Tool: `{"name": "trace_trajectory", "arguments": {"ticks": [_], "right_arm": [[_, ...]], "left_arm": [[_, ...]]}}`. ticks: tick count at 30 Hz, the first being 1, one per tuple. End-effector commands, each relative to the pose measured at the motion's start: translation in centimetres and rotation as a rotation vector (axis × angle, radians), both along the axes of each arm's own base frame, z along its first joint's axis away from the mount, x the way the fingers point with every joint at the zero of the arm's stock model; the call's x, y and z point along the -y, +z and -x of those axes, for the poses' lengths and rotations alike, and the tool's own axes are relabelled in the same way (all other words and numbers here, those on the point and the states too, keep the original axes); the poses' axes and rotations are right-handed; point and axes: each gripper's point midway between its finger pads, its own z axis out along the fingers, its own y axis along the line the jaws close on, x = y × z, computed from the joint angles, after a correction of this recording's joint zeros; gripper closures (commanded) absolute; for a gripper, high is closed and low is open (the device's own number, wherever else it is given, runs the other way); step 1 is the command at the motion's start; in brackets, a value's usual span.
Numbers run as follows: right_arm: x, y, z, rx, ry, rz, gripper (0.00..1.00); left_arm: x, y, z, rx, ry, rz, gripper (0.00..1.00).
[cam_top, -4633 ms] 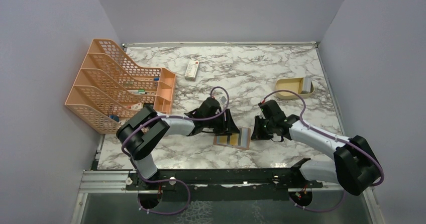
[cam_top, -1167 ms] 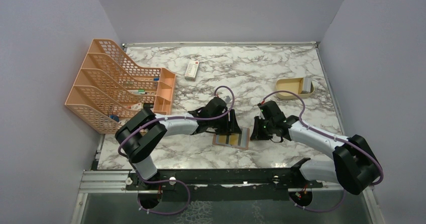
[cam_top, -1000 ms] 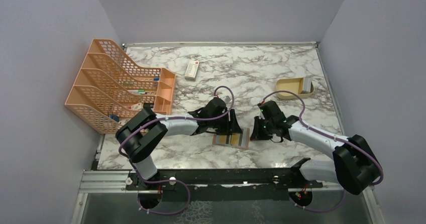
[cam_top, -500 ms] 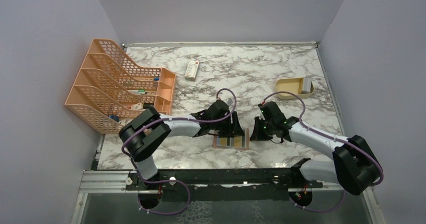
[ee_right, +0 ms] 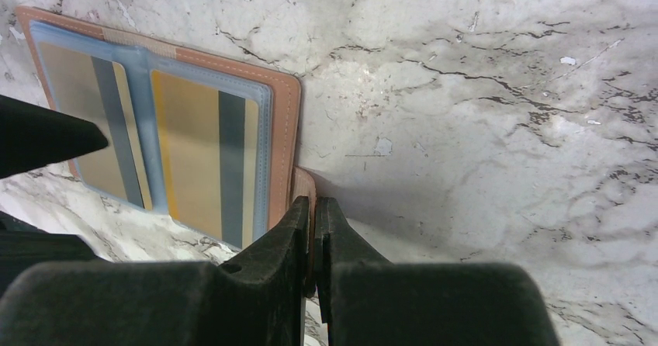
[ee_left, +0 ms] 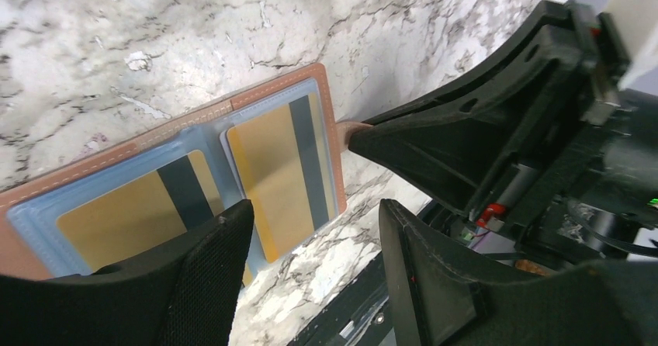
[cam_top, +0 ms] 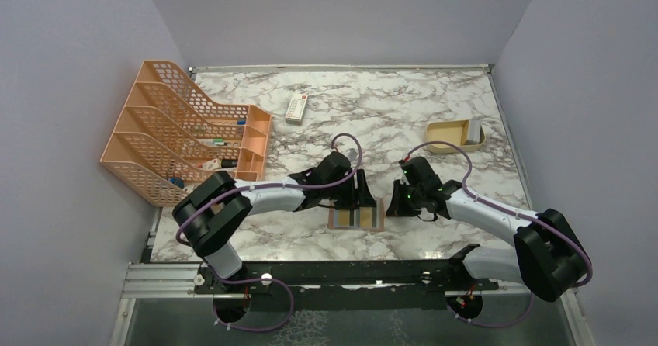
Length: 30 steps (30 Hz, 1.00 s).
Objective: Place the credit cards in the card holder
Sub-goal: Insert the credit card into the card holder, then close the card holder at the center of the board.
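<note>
Orange mesh rack [cam_top: 182, 133] far L, white remote [cam_top: 296, 107] at back, tan tray [cam_top: 452, 137] R.

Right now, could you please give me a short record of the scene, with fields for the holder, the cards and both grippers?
holder: open flat on the table, inner side up
cards: two gold ones with dark stripes, each in a clear sleeve of the holder
tab: sticks out from the holder's edge
right gripper: shut on the tab
left gripper: open, over the holder, holding nothing; contact unclear
elsewhere: rack at left, remote beyond it, tray at far right
</note>
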Motion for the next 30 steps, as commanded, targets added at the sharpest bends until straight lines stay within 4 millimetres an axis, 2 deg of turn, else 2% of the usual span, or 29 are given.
{"name": "trace_trajectory", "arguments": {"ticks": [1,7,11,15,19,25,30], "right_arm": [[-0.5,1.6,-1.4,0.071,0.004,-0.011,0.94],[-1.0,1.7,-1.4,0.062,0.023,-0.030,0.91],[-1.0,1.8,-1.5,0.068,0.023,-0.024,0.86],[-0.8,1.5,-1.4,0.060,0.027,-0.013,0.87],[-0.8,1.3,-1.3,0.057,0.031,-0.012,0.92],[-1.0,1.1,-1.3,0.052,0.038,-0.017,0.93],[-1.0,1.1,-1.3,0.054,0.036,-0.022,0.93]], "left_arm": [[-1.7,1.0,-0.8,0.055,0.025,-0.037,0.37],[-3.0,1.0,-0.7,0.052,0.032,-0.062,0.36],[-5.5,0.6,-1.7,0.053,0.076,-0.095,0.36],[-7.9,0.4,-2.4,0.054,0.101,-0.140,0.33],[-9.3,-0.4,-2.3,0.029,0.124,-0.153,0.30],[-8.9,-2.0,-1.1,-0.040,0.123,-0.103,0.28],[-7.7,-2.4,-0.5,-0.087,0.133,0.001,0.28]]}}
